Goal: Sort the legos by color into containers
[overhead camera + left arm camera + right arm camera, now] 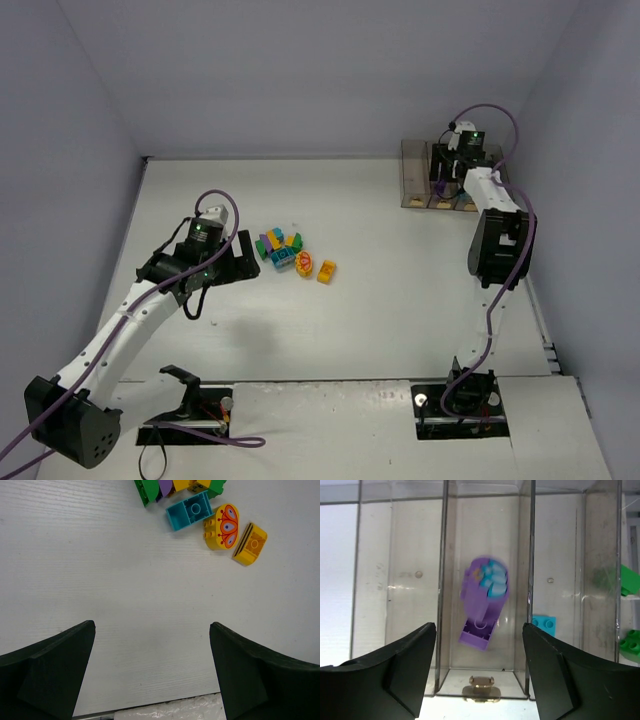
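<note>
Right claw stood open at the far right of the table, its dark fingers spread and touching nothing. Between them, in the second bin from the left of the containers, a purple brick showed blurred and tilted. It was rounded on top, with a pale blue flower print, and the hollow underside of another purple brick showed beneath it. In the bin just right of it lay a teal brick, and farther right were green bricks. Well apart, left of centre, the left claw gaped wide over bare table near the loose pile, where a teal block, a yellow butterfly-printed piece and a yellow-orange brick lay side by side.
</note>
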`<state>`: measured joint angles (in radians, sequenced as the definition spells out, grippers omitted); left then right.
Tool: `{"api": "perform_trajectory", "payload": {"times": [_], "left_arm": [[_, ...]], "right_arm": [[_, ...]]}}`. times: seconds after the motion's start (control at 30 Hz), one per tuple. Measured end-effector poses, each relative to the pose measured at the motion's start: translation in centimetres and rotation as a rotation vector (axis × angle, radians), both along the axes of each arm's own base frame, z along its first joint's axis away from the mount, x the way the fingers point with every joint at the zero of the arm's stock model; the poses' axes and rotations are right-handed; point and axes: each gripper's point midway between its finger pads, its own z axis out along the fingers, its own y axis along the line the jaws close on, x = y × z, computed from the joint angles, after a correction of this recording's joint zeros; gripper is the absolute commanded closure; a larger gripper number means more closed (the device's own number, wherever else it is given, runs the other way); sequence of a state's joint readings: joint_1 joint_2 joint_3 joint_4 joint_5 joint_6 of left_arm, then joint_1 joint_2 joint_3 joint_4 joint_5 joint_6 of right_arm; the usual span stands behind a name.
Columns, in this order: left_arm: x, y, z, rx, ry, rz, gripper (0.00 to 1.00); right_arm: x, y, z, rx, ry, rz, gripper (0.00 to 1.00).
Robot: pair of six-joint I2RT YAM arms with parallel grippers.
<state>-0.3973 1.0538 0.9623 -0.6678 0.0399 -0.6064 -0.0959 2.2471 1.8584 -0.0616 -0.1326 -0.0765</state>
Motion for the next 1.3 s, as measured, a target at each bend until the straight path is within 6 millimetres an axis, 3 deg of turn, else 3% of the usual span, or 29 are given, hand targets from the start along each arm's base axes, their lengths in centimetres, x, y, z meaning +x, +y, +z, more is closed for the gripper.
{"api": "perform_trajectory", "payload": {"times": [0.17, 0.27, 0.33, 0.47, 0.57, 0.67, 0.73, 0.83, 0.93, 1.3], "left_arm": [[0.1, 0.0, 0.1, -0.002, -0.005, 0.0, 0.1], [0.1, 0.0, 0.2, -0.002, -0.007, 0.0, 0.1], [0.1, 0.0, 0.4, -0.003, -0.014, 0.001, 0.1], [-0.1, 0.2, 1.1, -0.009, -0.044, 0.007, 0.1], [-0.3, 0.6, 2.0, -0.014, -0.08, 0.017, 0.1], [-0.7, 1.0, 2.8, -0.021, -0.118, 0.03, 0.1], [-1.2, 1.3, 3.0, -0.023, -0.128, 0.035, 0.1], [-1.9, 1.6, 2.9, -0.024, -0.126, 0.039, 0.1], [-2.4, 1.9, 2.7, -0.023, -0.12, 0.041, 0.1], [-3.5, 2.3, 2.8, -0.032, -0.116, 0.051, 0.1]], "right_arm": [[-1.2, 1.8, 2.6, 0.008, -0.026, 0.027, 0.33], [-3.0, 5.7, 5.3, 0.015, -0.052, 0.087, 0.34], [-4.7, 10.1, 7.2, 0.023, -0.078, 0.163, 0.35], [-10.0, 22.1, 9.3, 0.069, -0.109, 0.4, 0.36], [-15.2, 29.8, 8.2, 0.101, -0.068, 0.572, 0.36], [-20.1, 34.6, 5.3, 0.119, 0.015, 0.689, 0.35], [-22.8, 36.5, 3.5, 0.117, 0.07, 0.735, 0.34], [-25.3, 39.1, 2.3, 0.113, 0.099, 0.778, 0.33], [-26.1, 40.1, 1.9, 0.11, 0.098, 0.783, 0.32], [-27.1, 39.4, -2.1, 0.078, 0.174, 0.711, 0.33]]}}
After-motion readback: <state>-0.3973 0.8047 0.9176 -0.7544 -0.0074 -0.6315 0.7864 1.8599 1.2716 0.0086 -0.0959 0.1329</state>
